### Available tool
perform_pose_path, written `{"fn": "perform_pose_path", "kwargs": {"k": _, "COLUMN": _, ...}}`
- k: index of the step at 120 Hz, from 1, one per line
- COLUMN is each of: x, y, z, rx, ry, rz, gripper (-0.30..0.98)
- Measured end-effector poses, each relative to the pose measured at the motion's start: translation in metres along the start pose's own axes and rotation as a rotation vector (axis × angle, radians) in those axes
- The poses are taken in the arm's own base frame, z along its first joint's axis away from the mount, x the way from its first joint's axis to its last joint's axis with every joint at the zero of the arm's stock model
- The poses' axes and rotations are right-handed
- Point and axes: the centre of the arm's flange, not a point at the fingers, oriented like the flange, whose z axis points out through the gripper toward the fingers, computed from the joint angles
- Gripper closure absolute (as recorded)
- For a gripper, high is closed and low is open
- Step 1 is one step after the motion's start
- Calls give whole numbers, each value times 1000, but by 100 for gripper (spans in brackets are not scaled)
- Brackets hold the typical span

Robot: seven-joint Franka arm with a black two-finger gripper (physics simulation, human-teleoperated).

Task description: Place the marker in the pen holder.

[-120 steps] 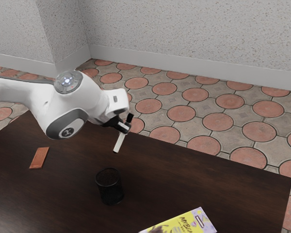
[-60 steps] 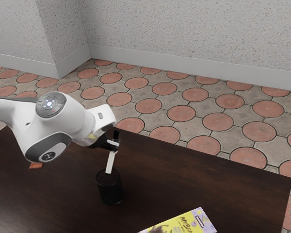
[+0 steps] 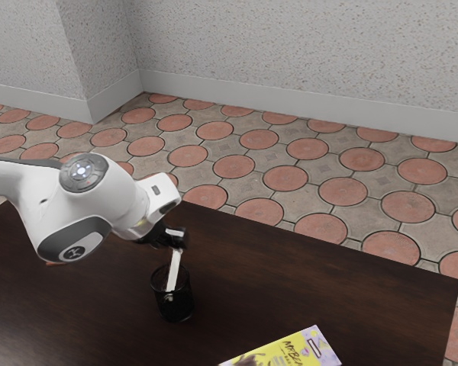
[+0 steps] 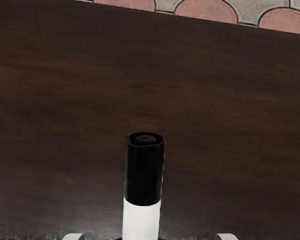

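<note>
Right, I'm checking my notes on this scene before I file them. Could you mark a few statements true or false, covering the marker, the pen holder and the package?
1. The marker has its white end inside the mouth of the pen holder. True.
2. The marker's black end points down into the pen holder. False: it is the upper end, up by the gripper.
3. The pen holder stands upright on the table. True.
4. The yellow and purple package leans against the pen holder. False: it lies on the table, apart from the pen holder.
5. The marker is tilted. True.
</note>
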Motion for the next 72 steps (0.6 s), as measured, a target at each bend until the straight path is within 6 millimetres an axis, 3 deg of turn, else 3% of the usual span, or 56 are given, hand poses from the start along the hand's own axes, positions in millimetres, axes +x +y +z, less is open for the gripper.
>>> {"fn": "perform_pose_path", "kwargs": {"k": 9, "x": 1, "y": 0, "z": -1, "rx": 8, "ry": 0, "rz": 2, "gripper": 22}}
{"fn": "perform_pose_path", "kwargs": {"k": 17, "x": 26, "y": -11, "z": -5, "rx": 34, "ry": 14, "rz": -46, "gripper": 16}}
{"fn": "perform_pose_path", "kwargs": {"k": 21, "x": 51, "y": -11, "z": -15, "rx": 39, "ry": 40, "rz": -69, "gripper": 14}}
{"fn": "perform_pose_path", "kwargs": {"k": 34, "x": 178, "y": -2, "z": -86, "rx": 39, "ry": 80, "rz": -203, "gripper": 8}}
{"fn": "perform_pose_path", "kwargs": {"k": 42, "x": 225, "y": -8, "z": -130, "rx": 57, "ry": 41, "rz": -251, "gripper": 6}}
{"fn": "perform_pose_path", "kwargs": {"k": 48, "x": 239, "y": -18, "z": -146, "rx": 81, "ry": -15, "rz": -264, "gripper": 5}}
{"fn": "perform_pose_path", "kwargs": {"k": 61, "x": 262, "y": -48, "z": -162, "rx": 126, "ry": -141, "rz": -273, "gripper": 3}}
{"fn": "perform_pose_path", "kwargs": {"k": 72, "x": 262, "y": -70, "z": -166, "rx": 157, "ry": -242, "rz": -265, "gripper": 2}}
